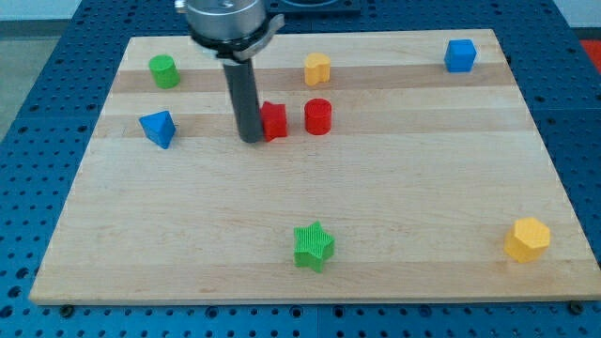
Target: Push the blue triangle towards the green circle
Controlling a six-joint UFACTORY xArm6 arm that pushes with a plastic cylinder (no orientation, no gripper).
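Note:
The blue triangle [159, 128] lies near the board's left edge. The green circle [164, 71] stands above it, near the top left corner, a short gap apart. My tip [251, 139] rests on the board to the right of the blue triangle, about a hand's width away. The tip touches or nearly touches the left side of a red block [273, 121] of unclear shape.
A red cylinder [318, 116] stands right of the red block. A yellow block [317, 69] sits above it. A blue cube [460, 55] is at the top right, a yellow hexagon [527, 238] at the bottom right, a green star [313, 246] at the bottom middle.

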